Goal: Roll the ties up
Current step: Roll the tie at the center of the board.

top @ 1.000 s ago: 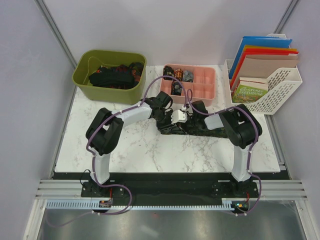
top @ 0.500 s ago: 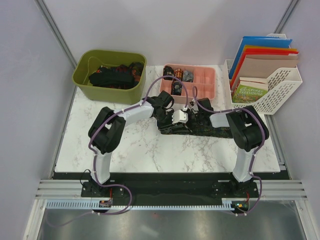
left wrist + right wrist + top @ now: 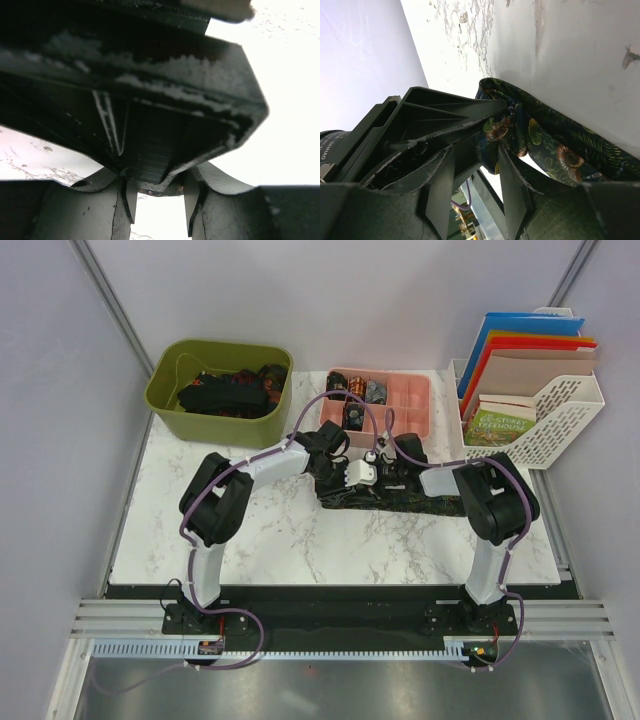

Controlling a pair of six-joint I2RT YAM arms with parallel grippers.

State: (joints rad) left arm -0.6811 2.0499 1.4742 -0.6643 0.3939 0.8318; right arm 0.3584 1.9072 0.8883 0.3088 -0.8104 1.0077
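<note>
Centrally, tie point(image 3: 400, 502) lying along table point(image 3: 300, 535), left gripper point(image 3: 157, 186) hovering low over it, jaws partway apart, hold impossible to tell, right gripper point(image 3: 476, 150) standing half open, tie edge sitting between, seemingly unpinched.

In the right wrist view, pale letters reading "DAMIAO" stand on the dark round housing point(image 3: 329, 146) at the left edge, where the frame cuts off the start of the line. The green book point(image 3: 500, 424) in the white rack point(image 3: 570, 420) bears yellow cover lettering, too small to read
</note>
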